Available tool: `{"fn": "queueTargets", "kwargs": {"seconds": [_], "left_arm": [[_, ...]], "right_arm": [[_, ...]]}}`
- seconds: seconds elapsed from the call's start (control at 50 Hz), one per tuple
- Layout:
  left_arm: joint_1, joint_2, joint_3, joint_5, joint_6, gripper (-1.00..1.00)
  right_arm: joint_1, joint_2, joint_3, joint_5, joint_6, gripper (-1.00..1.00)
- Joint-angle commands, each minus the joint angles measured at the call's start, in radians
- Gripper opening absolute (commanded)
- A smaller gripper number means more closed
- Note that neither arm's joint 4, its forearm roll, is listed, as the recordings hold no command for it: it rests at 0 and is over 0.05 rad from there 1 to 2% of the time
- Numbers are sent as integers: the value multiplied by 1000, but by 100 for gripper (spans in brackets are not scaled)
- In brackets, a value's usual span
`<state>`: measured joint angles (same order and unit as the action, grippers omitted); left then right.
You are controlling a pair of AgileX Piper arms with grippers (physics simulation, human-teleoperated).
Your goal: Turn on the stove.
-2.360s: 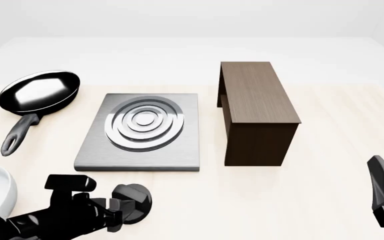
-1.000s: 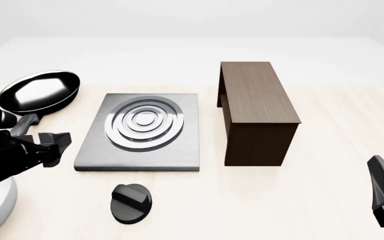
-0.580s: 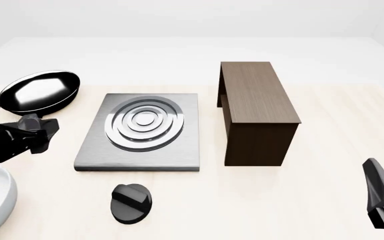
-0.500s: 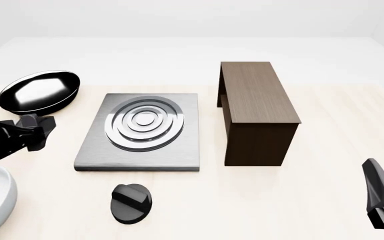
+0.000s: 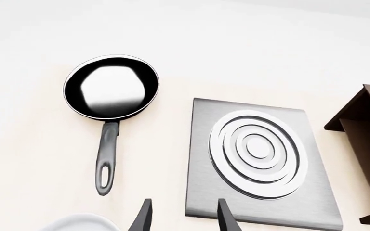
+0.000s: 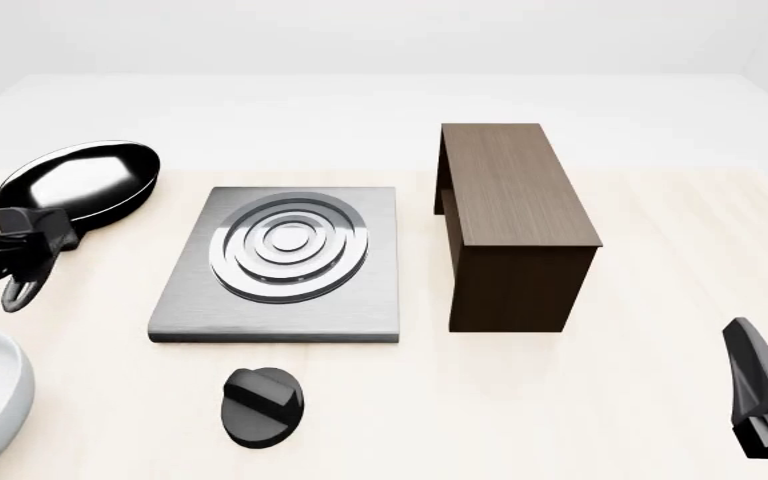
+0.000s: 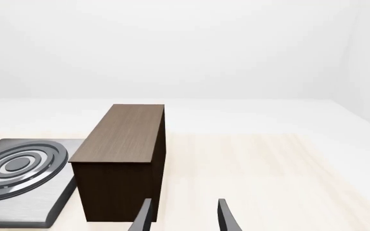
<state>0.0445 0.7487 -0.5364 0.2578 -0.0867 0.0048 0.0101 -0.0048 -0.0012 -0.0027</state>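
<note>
Black knob (image 6: 263, 403) sits free before our stove (image 6: 281, 262); both grippers, left (image 5: 181, 219) and right (image 7: 182, 216), hang apart, open, holding nothing.

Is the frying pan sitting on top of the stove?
No, the frying pan rests on the table to the left of the stove, whose silver rings are bare.
</note>
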Motion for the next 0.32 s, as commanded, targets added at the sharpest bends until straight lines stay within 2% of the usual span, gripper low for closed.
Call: {"fn": "queueTargets", "kwargs": {"seconds": [0.02,0.32], "left_arm": [[37,-19,-15,6,24,100],[45,-57,-31,38,18,100]], "right_arm": [[0,-1,1,0,0,100],[0,0,1,-1,0,100]]}}
